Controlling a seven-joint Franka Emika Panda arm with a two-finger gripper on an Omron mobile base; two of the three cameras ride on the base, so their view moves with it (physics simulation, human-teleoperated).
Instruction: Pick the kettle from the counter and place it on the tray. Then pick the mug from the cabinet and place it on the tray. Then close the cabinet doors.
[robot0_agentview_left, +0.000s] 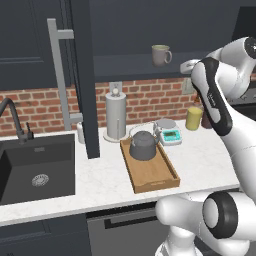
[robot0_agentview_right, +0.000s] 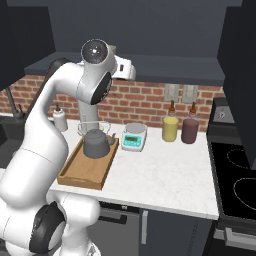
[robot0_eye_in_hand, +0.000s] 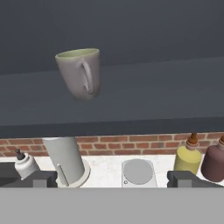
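The gripper (robot0_eye_in_hand: 112, 178) has its jaws spread wide apart with nothing between them, raised to the level of the cabinet (robot0_agentview_left: 130, 65) shelf and pointing at the mug (robot0_eye_in_hand: 81, 72). The mug stands upright on that shelf, its handle turned toward the hand, well clear of both fingertips (robot0_eye_in_hand: 43, 178).

Below the shelf, the kettle (robot0_agentview_left: 143, 145) sits on the tray (robot0_agentview_left: 155, 177), at the tray's end nearer the brick wall; the rest of the tray is bare wood. The tray lies on the counter (robot0_agentview_left: 105, 185). Just beside the tray, on the side away from the sink (robot0_agentview_left: 35, 167), stands a small scale (robot0_agentview_left: 169, 134). Behind the tray, against the wall, is a paper-towel roll (robot0_agentview_left: 115, 116). Beyond the scale stand a yellow jar (robot0_agentview_right: 170, 127) and a maroon squeeze bottle (robot0_agentview_right: 189, 130), side by side. One cabinet door (robot0_agentview_left: 82, 75) hangs open between the tray and the sink.
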